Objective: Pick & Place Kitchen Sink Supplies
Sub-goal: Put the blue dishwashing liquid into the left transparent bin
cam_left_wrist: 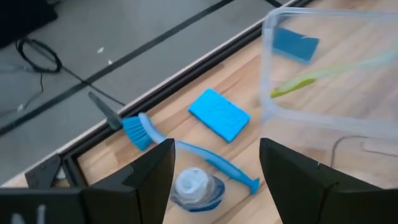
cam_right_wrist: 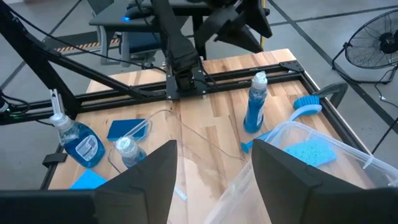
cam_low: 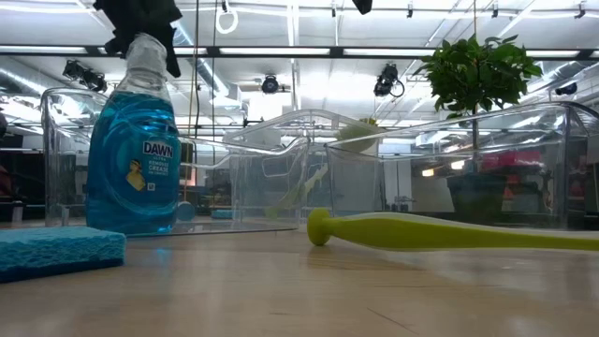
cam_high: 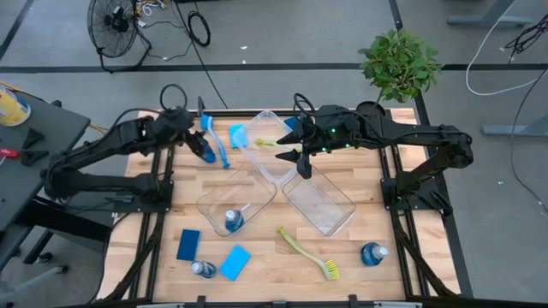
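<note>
While a grasp is lined up, the left gripper is held over a bottle beside the blue brush, jaws spread.

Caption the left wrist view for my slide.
Open left gripper hovering above a bottle, blue brush and sponge nearby.

Clear glossy plastic bins, wood table

- Dawn bottle of blue liquid stands at left
- blue sponge sits lower left
- yellow-green brush handle lies across the right
- clear bins behind, plant upper right
</note>
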`<action>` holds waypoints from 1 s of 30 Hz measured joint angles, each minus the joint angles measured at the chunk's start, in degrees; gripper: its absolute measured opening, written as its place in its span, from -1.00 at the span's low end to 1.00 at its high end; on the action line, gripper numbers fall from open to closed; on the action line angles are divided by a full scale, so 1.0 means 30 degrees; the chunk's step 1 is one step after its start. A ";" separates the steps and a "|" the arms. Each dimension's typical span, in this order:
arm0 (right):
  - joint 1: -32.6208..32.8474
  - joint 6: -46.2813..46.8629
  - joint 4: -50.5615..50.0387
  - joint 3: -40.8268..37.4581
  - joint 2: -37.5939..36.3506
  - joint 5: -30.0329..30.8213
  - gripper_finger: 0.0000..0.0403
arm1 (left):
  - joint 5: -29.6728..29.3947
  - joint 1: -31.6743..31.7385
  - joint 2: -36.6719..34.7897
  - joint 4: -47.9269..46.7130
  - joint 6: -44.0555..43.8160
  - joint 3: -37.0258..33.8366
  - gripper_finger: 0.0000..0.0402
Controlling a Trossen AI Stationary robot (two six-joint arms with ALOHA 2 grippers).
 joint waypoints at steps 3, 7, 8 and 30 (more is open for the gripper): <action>0.0000 0.0000 -0.0001 0.0000 0.0000 0.0004 0.03 | 0.0933 0.1358 0.0006 -0.0009 -0.0134 0.0000 0.19; 0.0000 0.0357 -0.0007 0.0000 0.0000 0.0007 0.03 | 0.1602 0.2616 0.0362 0.0005 -0.0051 0.0000 0.19; 0.0000 0.0371 -0.0007 0.0000 0.0000 0.0007 0.03 | 0.1882 0.2815 0.0572 -0.0003 -0.0046 -0.0001 0.19; 0.0000 0.0342 -0.0073 0.0000 0.0000 -0.0846 0.03 | 0.5197 0.3439 0.3039 -0.0202 0.2678 0.0057 0.19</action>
